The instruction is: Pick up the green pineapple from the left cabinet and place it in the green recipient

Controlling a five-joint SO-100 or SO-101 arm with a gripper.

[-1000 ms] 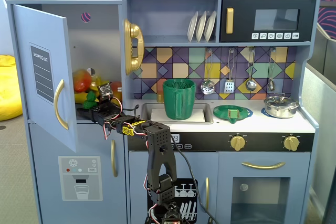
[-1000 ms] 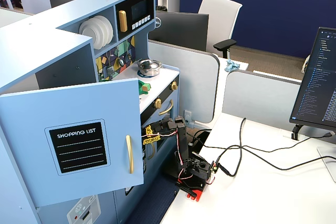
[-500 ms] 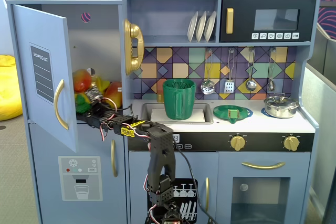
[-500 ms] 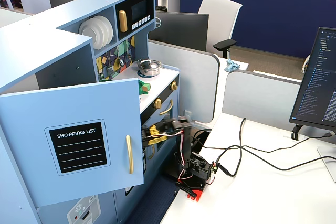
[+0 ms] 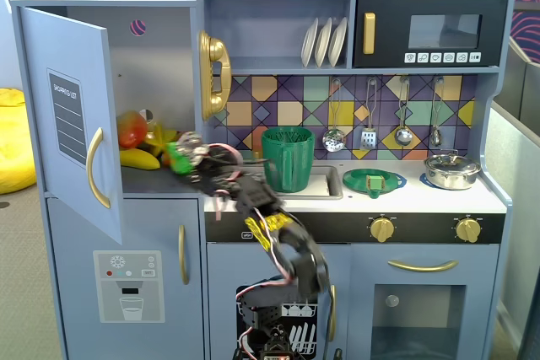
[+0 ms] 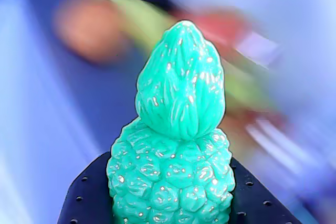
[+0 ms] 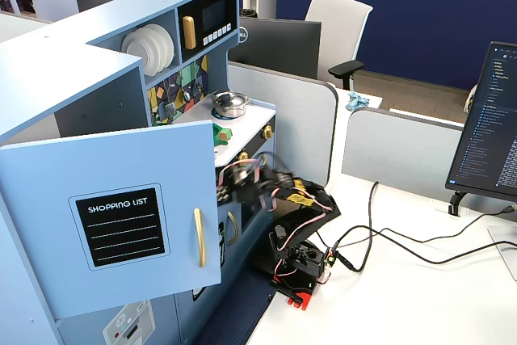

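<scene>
Fingers [image 6: 170, 203] are clamping the pineapple [image 6: 176, 145] around its bumpy body at the cabinet [image 5: 72, 115] mouth, crown pointing away; it is looking light, rigid and glossy, so slipping seems possible.

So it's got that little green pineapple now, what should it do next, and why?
Probably carry it right in a fixed view, toward the green recipient. The gripper already clamps the green pineapple at the left cabinet opening, clear of the other fruit, while the cup stands open-topped.
</scene>
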